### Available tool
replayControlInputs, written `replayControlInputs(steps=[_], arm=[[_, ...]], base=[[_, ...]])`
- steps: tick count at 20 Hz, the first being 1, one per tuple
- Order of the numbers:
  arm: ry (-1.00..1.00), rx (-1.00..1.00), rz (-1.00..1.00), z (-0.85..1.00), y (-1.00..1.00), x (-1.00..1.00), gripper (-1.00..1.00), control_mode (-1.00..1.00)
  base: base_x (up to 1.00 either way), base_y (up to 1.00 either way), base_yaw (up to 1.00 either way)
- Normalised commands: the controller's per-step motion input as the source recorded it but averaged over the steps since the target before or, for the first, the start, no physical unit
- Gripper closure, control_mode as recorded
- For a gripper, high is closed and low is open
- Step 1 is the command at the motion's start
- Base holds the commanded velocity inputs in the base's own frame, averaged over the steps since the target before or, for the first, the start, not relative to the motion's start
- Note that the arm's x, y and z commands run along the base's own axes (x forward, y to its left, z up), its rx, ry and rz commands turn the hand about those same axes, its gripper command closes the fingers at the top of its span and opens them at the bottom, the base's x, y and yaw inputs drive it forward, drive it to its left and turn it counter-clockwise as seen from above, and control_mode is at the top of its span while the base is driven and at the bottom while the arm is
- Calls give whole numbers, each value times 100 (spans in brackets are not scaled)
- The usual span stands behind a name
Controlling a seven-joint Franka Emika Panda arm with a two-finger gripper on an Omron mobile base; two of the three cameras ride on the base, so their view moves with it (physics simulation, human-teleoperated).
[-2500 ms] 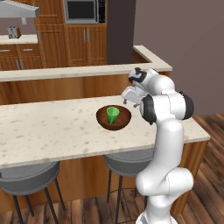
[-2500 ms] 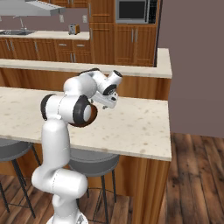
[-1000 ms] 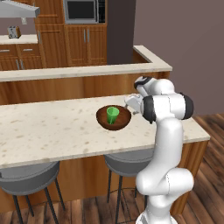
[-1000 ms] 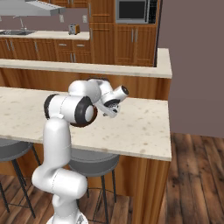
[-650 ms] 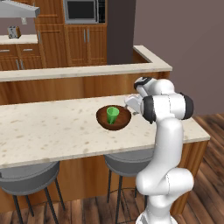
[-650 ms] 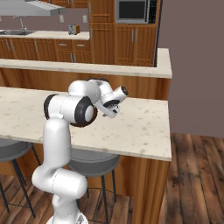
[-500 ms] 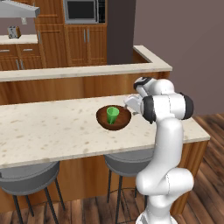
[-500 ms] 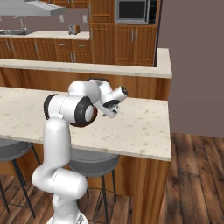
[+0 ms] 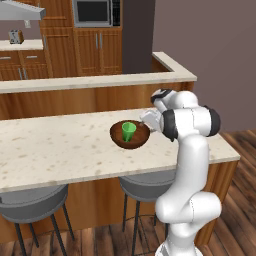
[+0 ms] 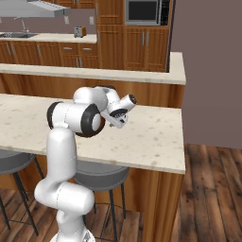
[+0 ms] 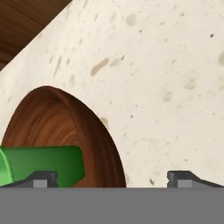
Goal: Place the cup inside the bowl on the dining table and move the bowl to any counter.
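Observation:
The green cup (image 9: 128,131) sits inside the brown wooden bowl (image 9: 118,138) on the dining table (image 9: 60,150). My gripper (image 9: 147,119) is low at the bowl's right rim, open and holding nothing. In the hand view the gripper (image 11: 113,178) straddles the rim of the bowl (image 11: 94,135). One fingertip (image 11: 42,177) is inside beside the cup (image 11: 43,162). The other fingertip (image 11: 183,176) is outside, over the dining table (image 11: 166,78). From the right base view my arm hides the bowl, and the gripper (image 10: 118,120) points down at the dining table (image 10: 151,132).
A raised wood-fronted ledge (image 9: 100,80) runs behind the table. Grey stools (image 9: 30,202) (image 9: 145,185) stand under its near edge. A counter (image 9: 20,45) with a toaster (image 9: 15,36) lies far back left. The table's right end (image 9: 227,152) is close to my arm.
Since 2.5 s ago my hand has dropped and tilted down to the bowl's right rim. Over the last second my hand has shifted slightly left.

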Motion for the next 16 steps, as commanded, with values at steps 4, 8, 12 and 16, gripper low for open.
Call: replayControlInputs(steps=[4,8,12,16], arm=[[0,0,0,-15,5,0,-100,-100],[0,0,0,-16,6,0,-100,-100],[0,0,0,-6,6,0,-100,-100],[0,0,0,-1,5,0,-100,-100]], base=[[0,0,0],[0,0,0],[0,0,0],[0,0,0]])
